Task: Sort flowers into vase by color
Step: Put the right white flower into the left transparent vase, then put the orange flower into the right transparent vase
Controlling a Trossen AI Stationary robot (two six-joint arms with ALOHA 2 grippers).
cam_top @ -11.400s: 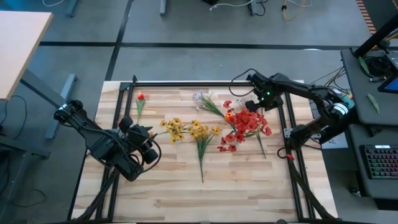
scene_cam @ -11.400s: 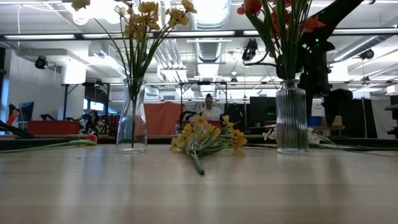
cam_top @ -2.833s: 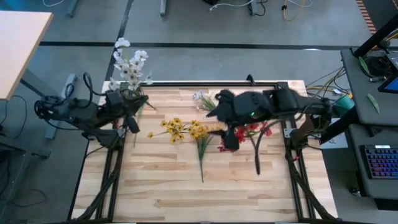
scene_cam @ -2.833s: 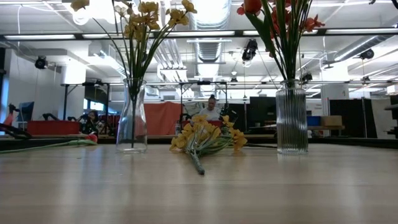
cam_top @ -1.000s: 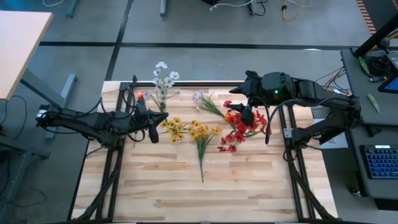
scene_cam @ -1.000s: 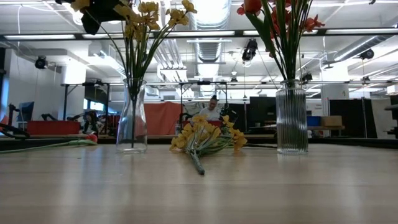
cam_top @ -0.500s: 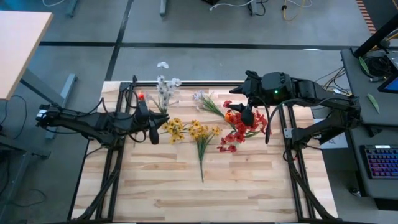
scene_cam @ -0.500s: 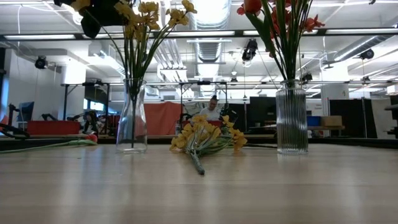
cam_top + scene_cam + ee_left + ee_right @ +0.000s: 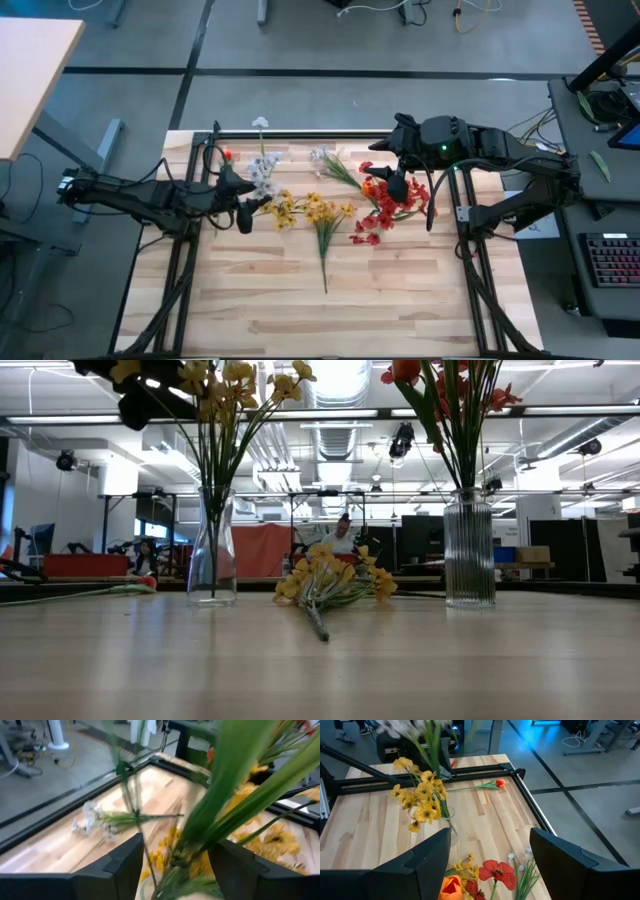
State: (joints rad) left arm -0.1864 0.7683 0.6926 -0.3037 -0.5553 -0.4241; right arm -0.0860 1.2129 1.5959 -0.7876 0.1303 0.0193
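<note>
A clear vase (image 9: 212, 550) at the table's left holds yellow flowers (image 9: 283, 207). A white spray (image 9: 262, 168) stands among them, one blossom (image 9: 260, 122) reaching toward the far edge. My left gripper (image 9: 243, 208) is open beside that vase; in the left wrist view its fingers (image 9: 125, 865) stand on either side of the green stalks. A ribbed vase (image 9: 468, 550) at the right holds red flowers (image 9: 390, 205). My right gripper (image 9: 398, 140) hovers open above them (image 9: 500, 865), holding nothing.
A yellow bunch (image 9: 325, 225) lies mid-table between the vases. A loose white sprig (image 9: 325, 157) lies near the far edge, and a single red flower (image 9: 226, 155) lies at the far left. A black frame (image 9: 330, 133) runs around the table top.
The white spray, which stood high over the far edge, has sunk down among the yellow flowers in the left vase. My left gripper has stayed beside the vase and has let the spray go. My right arm has risen.
</note>
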